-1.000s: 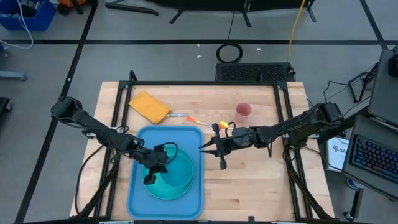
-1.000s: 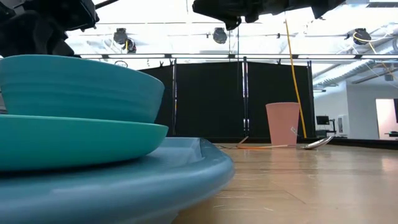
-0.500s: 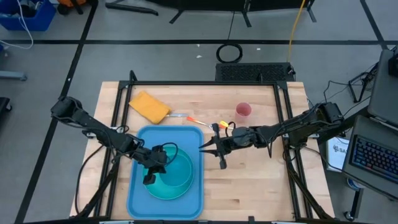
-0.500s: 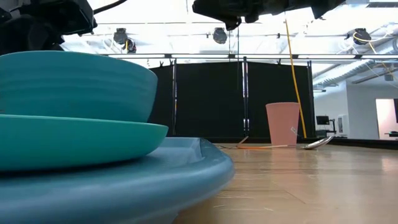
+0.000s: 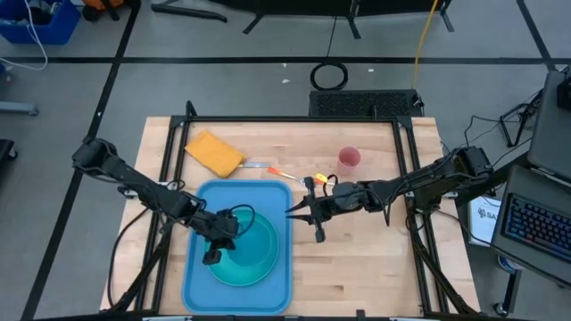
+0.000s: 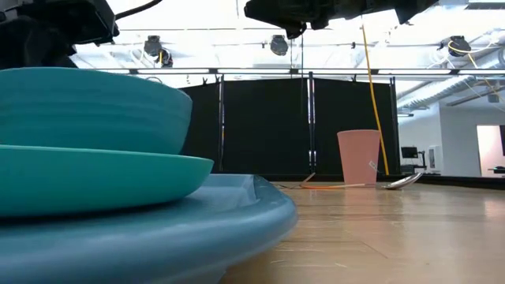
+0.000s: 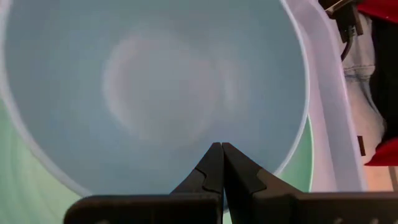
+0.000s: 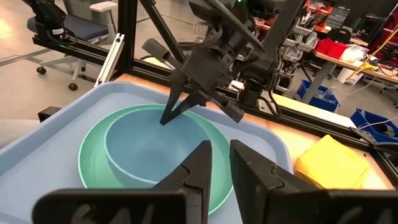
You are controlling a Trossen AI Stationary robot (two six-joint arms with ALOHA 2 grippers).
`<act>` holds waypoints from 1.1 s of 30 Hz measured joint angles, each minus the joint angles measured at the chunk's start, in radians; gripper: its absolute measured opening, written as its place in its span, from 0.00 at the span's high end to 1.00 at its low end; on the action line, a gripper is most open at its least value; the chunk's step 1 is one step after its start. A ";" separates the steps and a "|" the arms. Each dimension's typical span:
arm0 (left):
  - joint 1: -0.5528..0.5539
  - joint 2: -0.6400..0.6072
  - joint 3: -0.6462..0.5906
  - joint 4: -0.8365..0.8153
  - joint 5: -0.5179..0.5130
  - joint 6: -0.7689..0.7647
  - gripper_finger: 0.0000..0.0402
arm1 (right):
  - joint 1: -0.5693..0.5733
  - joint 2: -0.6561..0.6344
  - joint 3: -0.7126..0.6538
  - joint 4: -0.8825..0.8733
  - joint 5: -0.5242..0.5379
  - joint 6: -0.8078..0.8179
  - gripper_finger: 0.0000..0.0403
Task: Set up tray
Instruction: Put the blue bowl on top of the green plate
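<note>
Near-left table area taken by large light-blue plastic tray with raised rim; turquoise round plate and blue round bowl stacked on it. Left gripper, fingers closed, sits above bowl's left edge. Right gripper hangs just beside tray's right rim. Far side: yellow cloth, pink plastic cup, spoon. Bare wood free at near right.

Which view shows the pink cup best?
Low view: the pink cup stands upright on the table, seen in full side profile. The high view shows it only from above, small, far from the tray. Neither wrist view shows it.
</note>
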 joint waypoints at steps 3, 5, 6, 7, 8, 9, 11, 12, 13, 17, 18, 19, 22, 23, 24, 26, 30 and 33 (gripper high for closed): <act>-0.012 -0.015 0.020 0.001 0.004 0.001 1.00 | 0.000 0.000 0.000 0.000 0.003 0.000 0.88; -0.023 -0.024 0.041 -0.035 0.007 0.004 1.00 | 0.000 0.000 0.000 0.000 0.003 0.000 0.88; -0.028 -0.026 0.053 -0.063 -0.004 0.004 1.00 | 0.000 0.000 0.000 -0.001 0.003 0.000 0.88; -0.031 -0.026 0.065 -0.087 -0.019 0.005 1.00 | 0.000 0.000 0.000 -0.001 0.003 0.000 0.88; -0.034 -0.026 0.075 -0.102 -0.031 0.007 1.00 | 0.000 0.000 0.000 -0.001 0.003 0.000 0.88; -0.035 -0.026 0.081 -0.106 -0.039 0.014 1.00 | 0.000 0.000 0.000 -0.001 0.003 0.000 0.88; -0.033 -0.026 0.090 -0.086 -0.047 0.040 1.00 | 0.000 0.000 0.000 -0.001 0.003 0.000 0.88; -0.031 -0.026 0.093 -0.069 -0.049 0.059 1.00 | 0.000 0.000 0.000 -0.001 0.003 0.000 0.88; -0.027 -0.026 0.093 -0.054 -0.049 0.079 1.00 | 0.000 0.000 0.000 -0.002 0.003 0.000 0.88; -0.008 -0.012 0.093 -0.060 -0.010 0.076 1.00 | 0.000 0.000 0.000 -0.002 0.003 0.000 0.88; -0.004 -0.007 0.093 -0.068 -0.003 0.071 1.00 | 0.000 0.000 0.000 -0.001 0.003 0.000 0.88; -0.001 -0.002 0.093 -0.075 -0.004 0.064 1.00 | 0.000 0.000 0.000 -0.002 0.003 0.000 0.88; 0.018 0.006 0.093 -0.072 -0.008 0.075 1.00 | 0.000 0.004 0.000 0.001 0.003 0.000 0.88; 0.027 0.006 0.093 -0.072 -0.007 0.083 1.00 | 0.000 0.005 0.000 0.001 0.003 0.000 0.88; 0.035 0.007 0.093 -0.072 0.000 0.084 1.00 | 0.000 0.006 0.000 0.000 0.003 0.000 0.88; 0.055 0.007 0.093 -0.074 0.022 0.083 1.00 | 0.000 0.006 0.000 0.001 0.003 0.000 0.88; 0.073 0.015 0.093 -0.082 0.072 0.086 1.00 | 0.000 0.006 0.000 0.000 0.003 0.000 0.88; 0.077 0.048 0.094 -0.081 0.096 0.080 1.00 | 0.000 0.006 0.000 0.001 0.004 0.000 0.88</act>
